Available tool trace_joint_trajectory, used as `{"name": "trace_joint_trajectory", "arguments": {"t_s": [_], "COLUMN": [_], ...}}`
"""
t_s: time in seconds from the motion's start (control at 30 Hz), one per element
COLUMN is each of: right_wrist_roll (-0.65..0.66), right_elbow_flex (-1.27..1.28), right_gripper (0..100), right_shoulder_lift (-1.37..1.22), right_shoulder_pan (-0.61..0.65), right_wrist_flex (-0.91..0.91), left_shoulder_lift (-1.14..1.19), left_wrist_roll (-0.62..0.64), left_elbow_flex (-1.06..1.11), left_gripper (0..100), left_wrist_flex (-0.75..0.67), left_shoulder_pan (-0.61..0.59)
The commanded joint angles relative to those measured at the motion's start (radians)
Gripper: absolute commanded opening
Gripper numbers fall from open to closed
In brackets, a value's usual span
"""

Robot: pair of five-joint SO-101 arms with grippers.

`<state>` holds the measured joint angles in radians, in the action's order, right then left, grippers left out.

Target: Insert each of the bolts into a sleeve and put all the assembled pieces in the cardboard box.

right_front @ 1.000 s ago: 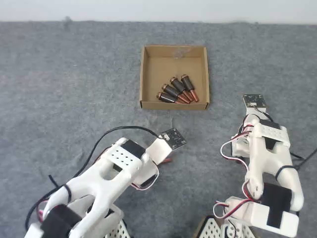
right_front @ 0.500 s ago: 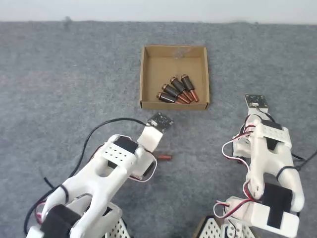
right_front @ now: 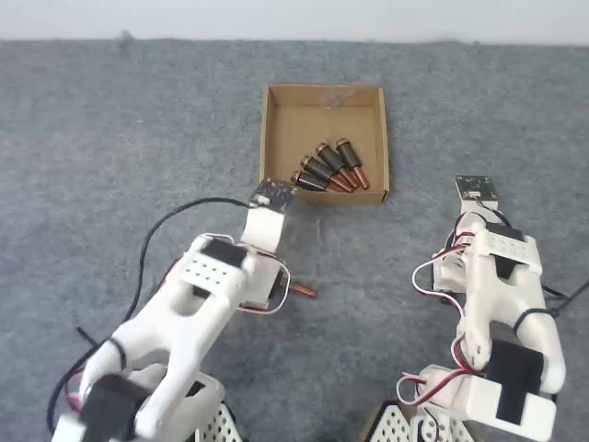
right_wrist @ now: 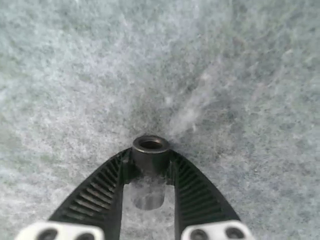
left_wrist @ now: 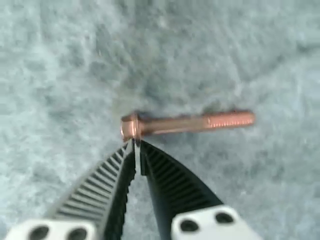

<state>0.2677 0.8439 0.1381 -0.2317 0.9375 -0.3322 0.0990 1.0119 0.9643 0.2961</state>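
Risk: left gripper [left_wrist: 136, 146], clenched empty with tips at the head of the bolt [left_wrist: 190, 122], may nudge or roll it across the desk [right_front: 129, 147] instead of seizing it. Pose: left arm bent low near the cardboard box [right_front: 265, 138]; right gripper [right_wrist: 150, 167] grasping the sleeve [right_wrist: 150, 148], well apart.

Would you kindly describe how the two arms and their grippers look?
The left arm and right arm have white moulded plastic shells with black motor blocks. A black cable loops beside the left arm; red and white wires run along the right. Each wrist carries a small circuit board. The left gripper and right gripper have black ribbed, tapered fingers on white bases.
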Motion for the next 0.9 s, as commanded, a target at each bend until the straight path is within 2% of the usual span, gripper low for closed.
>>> {"name": "trace_joint_trajectory", "arguments": {"t_s": [0.0,0.13,0.3,0.53,0.87], "right_wrist_roll": [-0.014,-0.014,-0.014,-0.014,-0.014], "right_elbow_flex": [-0.028,-0.028,-0.028,-0.028,-0.028], "right_gripper": [0.6,0.6,0.6,0.6,0.6], "right_shoulder_lift": [-0.001,-0.001,-0.001,-0.001,-0.001], "right_shoulder_pan": [-0.019,-0.019,-0.019,-0.019,-0.019], "right_wrist_flex": [0.015,0.015,0.015,0.013,0.013], "left_shoulder_lift": [0.114,0.213,0.166,0.008,-0.376], "left_wrist_roll": [0.020,0.020,0.025,0.221,0.227], "left_elbow_flex": [-0.114,-0.186,-0.170,-0.087,0.087], "left_gripper": [1,1,1,1,1], "left_wrist_flex": [0.026,0.052,0.052,-0.066,-0.083], "left_shoulder_pan": [-0.011,-0.011,-0.005,-0.003,-0.005]}}
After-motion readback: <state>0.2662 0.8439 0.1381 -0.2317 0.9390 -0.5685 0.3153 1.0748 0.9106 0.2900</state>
